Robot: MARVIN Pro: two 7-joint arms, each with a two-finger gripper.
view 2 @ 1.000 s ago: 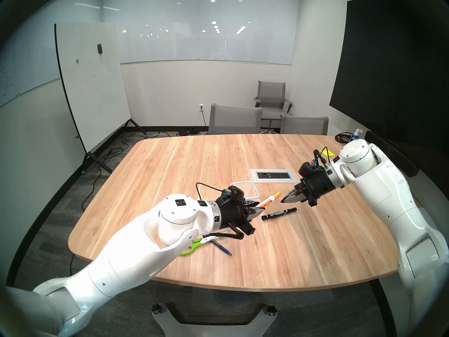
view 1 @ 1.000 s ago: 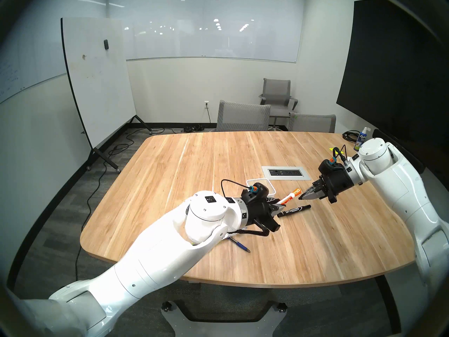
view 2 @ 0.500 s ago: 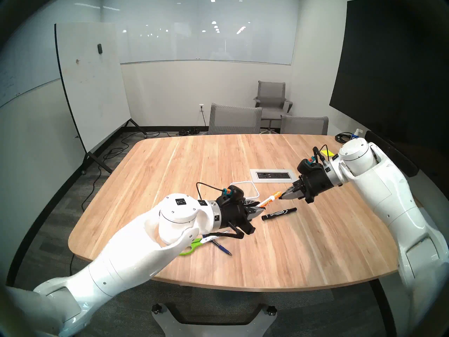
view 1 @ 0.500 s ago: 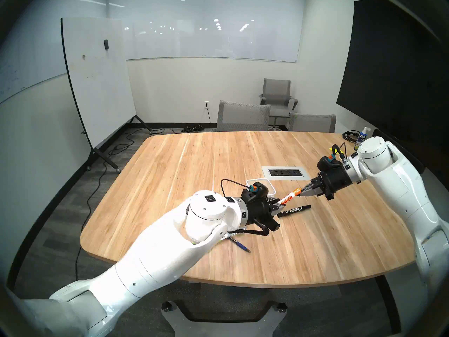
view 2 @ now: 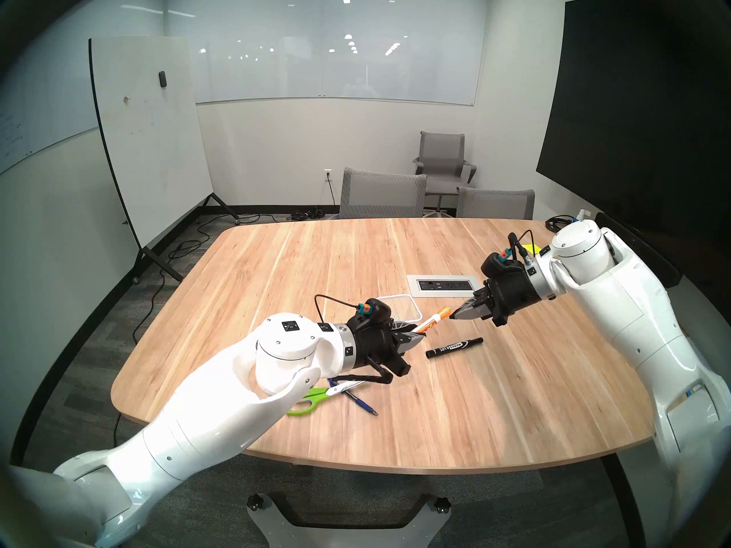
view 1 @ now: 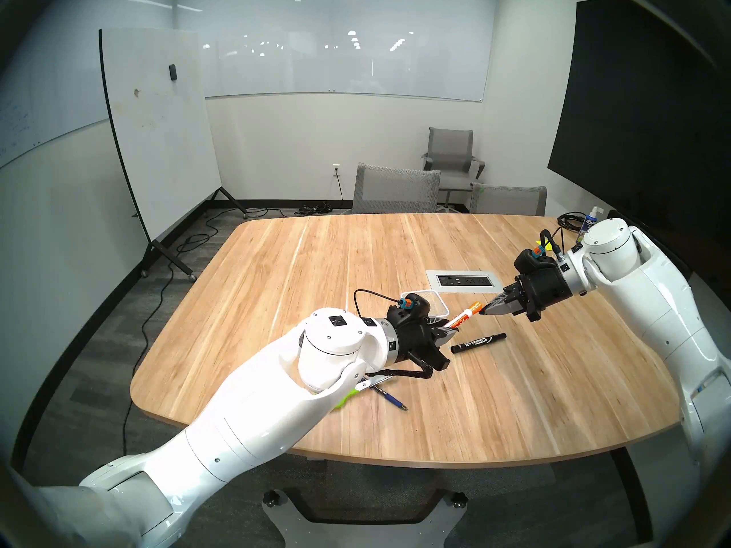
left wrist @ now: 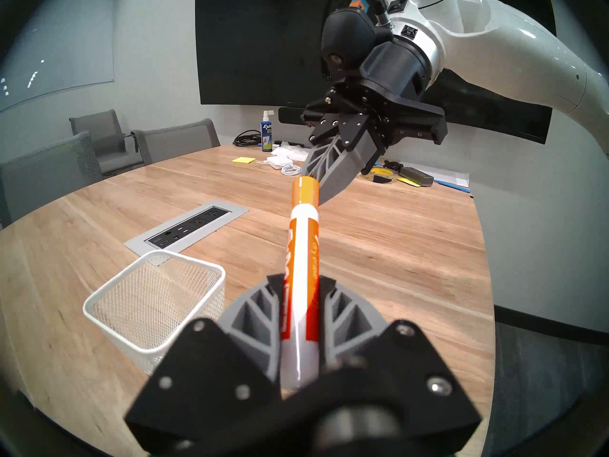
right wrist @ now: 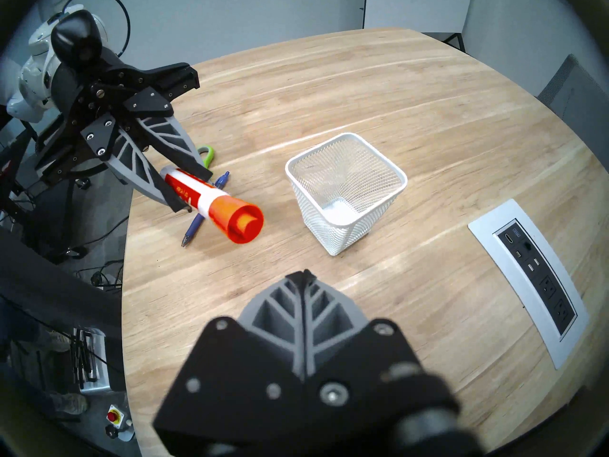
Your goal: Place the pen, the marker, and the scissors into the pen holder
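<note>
My left gripper (view 1: 447, 329) is shut on a white marker with an orange cap (view 1: 463, 317), held above the table with the cap pointing up and to the right. My right gripper (view 1: 484, 312) is shut and empty, its tip right at the cap's end (left wrist: 304, 189); contact cannot be told. The white mesh pen holder (right wrist: 346, 182) stands upright and empty just behind the left gripper. A black marker (view 1: 478, 342) lies on the table to the right of the left gripper. The blue pen (view 2: 362, 405) and the green-handled scissors (view 2: 304, 403) lie near the front edge, partly under the left arm.
A grey power-outlet panel (view 1: 464, 281) is set into the table behind the holder. A spray bottle (left wrist: 267, 134), yellow sticky notes (left wrist: 244, 160), cables and a tape roll (left wrist: 382, 175) sit at the far right. Grey chairs (view 1: 395, 189) stand behind the table.
My right gripper has moved left and slightly farther away, up to the marker's orange cap. My left arm has shifted a little left and back with the marker.
</note>
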